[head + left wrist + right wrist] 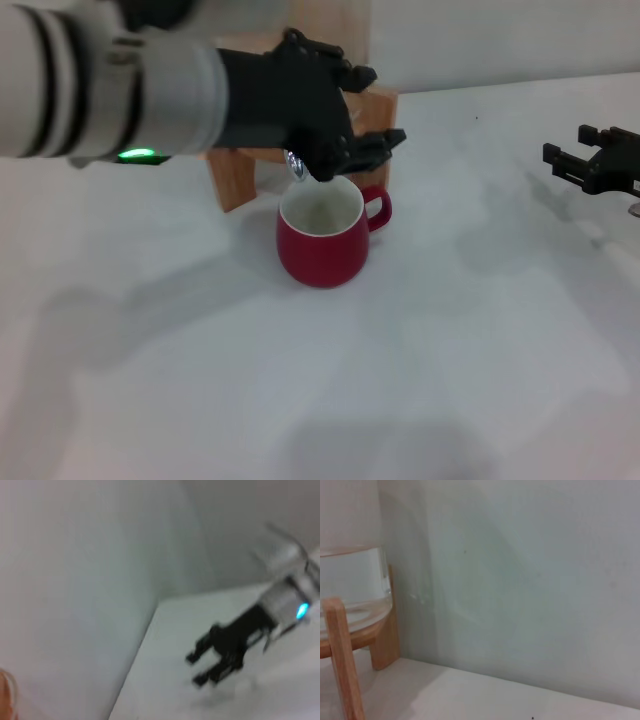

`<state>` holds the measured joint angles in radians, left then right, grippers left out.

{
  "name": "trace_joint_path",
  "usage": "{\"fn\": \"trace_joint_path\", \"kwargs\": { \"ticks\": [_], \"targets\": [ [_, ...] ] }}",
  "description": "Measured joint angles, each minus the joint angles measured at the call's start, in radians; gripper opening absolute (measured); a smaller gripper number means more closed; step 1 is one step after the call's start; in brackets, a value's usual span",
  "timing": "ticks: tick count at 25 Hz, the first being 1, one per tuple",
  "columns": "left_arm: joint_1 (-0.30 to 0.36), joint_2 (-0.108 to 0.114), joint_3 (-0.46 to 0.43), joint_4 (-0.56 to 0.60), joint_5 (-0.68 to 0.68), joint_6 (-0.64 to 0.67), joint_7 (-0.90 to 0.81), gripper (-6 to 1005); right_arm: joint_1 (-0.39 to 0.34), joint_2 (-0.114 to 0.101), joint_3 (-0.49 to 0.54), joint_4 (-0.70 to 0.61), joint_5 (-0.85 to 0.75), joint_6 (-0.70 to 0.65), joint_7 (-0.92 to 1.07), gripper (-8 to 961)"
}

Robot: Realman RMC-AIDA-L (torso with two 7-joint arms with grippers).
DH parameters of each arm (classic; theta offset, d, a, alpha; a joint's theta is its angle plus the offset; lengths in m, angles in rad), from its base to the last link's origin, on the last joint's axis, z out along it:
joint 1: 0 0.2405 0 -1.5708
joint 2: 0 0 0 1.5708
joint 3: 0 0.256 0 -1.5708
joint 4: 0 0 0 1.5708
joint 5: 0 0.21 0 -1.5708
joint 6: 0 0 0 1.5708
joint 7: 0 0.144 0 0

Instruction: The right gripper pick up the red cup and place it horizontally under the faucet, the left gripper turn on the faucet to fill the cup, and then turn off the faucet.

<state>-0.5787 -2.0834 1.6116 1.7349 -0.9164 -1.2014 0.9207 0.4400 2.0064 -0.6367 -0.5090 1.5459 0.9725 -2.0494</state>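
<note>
A white table [450, 380] fills the head view, with the wooden stand [235, 180] at upper centre, largely hidden behind the left arm. That thick white arm with its green light reaches in from the upper left of the frame, and the left gripper [345, 150] moves through the air in front of the faucet [296, 166], whose chrome spout shows just beneath the black claw; its fingers are not clenched on the lever. Directly below the spout, the red cup [322, 238] stands upright on the table just in front of the stand, its white inside facing up and its handle pointing toward the right of the frame. The right gripper [572, 160] hangs well apart at the right edge, its fingers [199, 652] spread apart and holding nothing, as the left wrist view also shows. The right wrist view shows the glass jar [352, 587] resting in the stand against a pale wall.
</note>
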Motion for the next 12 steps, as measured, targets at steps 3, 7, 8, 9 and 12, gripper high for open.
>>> {"fn": "trace_joint_path", "kwargs": {
  "ticks": [3, 7, 8, 9, 12],
  "targets": [
    [0.092, 0.000, -0.096, 0.079, -0.149, -0.043, -0.028, 622, 0.000, 0.000, 0.000, -0.003, 0.000, 0.001, 0.003, 589],
    [0.195, 0.003, -0.236, 0.116, -0.356, -0.096, -0.056, 628, -0.002, 0.000, 0.000, -0.008, 0.000, 0.004, 0.020, 589],
    [0.230, 0.003, -0.286, 0.116, -0.425, -0.118, -0.055, 630, -0.003, 0.000, 0.000, -0.010, 0.001, 0.004, 0.023, 589],
    [0.263, 0.003, -0.327, 0.111, -0.490, -0.138, -0.052, 631, -0.005, -0.001, 0.000, -0.013, 0.001, 0.005, 0.028, 588],
    [0.360, 0.003, -0.454, 0.061, -0.665, -0.192, -0.041, 636, -0.009, -0.001, 0.000, -0.020, 0.002, 0.010, 0.044, 588]
  ]
}}
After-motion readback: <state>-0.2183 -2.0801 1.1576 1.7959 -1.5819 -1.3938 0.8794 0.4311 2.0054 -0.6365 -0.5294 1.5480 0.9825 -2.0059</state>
